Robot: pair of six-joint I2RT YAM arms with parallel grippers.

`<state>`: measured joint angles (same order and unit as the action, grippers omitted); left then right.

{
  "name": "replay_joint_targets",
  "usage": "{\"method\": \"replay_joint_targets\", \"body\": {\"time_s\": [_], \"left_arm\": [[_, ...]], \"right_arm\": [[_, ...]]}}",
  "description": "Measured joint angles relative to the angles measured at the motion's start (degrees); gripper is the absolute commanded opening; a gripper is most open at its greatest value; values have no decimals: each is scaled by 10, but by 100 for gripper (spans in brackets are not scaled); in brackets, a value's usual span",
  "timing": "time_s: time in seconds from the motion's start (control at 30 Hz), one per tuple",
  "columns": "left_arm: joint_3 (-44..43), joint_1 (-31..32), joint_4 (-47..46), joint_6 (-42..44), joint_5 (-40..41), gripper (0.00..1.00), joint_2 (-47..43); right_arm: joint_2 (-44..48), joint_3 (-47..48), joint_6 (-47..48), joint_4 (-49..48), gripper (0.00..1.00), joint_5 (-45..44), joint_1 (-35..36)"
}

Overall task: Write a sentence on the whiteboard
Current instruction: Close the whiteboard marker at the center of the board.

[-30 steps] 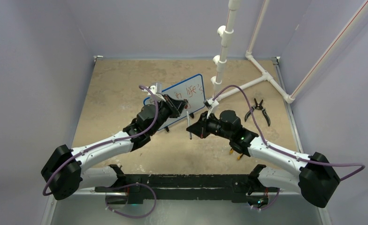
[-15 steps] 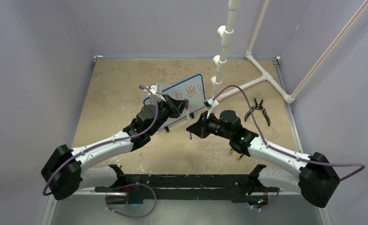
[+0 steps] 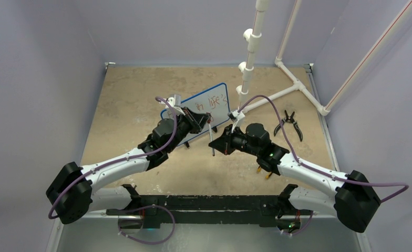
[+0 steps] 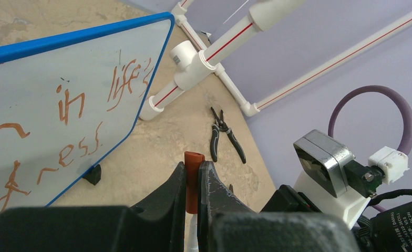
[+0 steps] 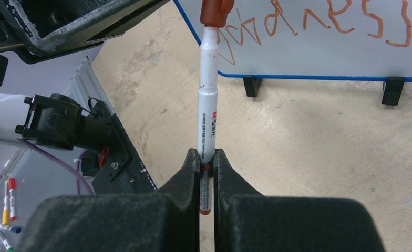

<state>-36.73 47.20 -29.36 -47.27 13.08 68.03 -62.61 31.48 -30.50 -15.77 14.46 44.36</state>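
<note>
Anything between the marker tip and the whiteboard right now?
Yes: the red cap covers the tip of the marker, pinched by the left gripper; the right gripper holds the barrel short of the whiteboard.

The whiteboard [image 3: 218,98] blocks just beyond my left gripper [image 4: 192,177]; pliers [image 3: 289,124] and pipes [image 3: 277,94] lie past my right gripper [image 5: 206,157]; the nearer tabletop [image 3: 204,169] seems open.
</note>
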Motion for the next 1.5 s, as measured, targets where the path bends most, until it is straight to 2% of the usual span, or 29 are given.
{"method": "replay_joint_targets", "body": {"time_s": [0.77, 1.03, 1.5], "left_arm": [[15, 0, 14, -16, -14, 0, -17], [47, 2, -32, -1, -39, 0, -25], [65, 1, -117, 62, -66, 0, -43]], "right_arm": [[-13, 8, 0, -5, 0, -11, 3], [1, 13, -2, 15, 0, -16, 4], [9, 14, 2, -49, 0, -48, 15]]}}
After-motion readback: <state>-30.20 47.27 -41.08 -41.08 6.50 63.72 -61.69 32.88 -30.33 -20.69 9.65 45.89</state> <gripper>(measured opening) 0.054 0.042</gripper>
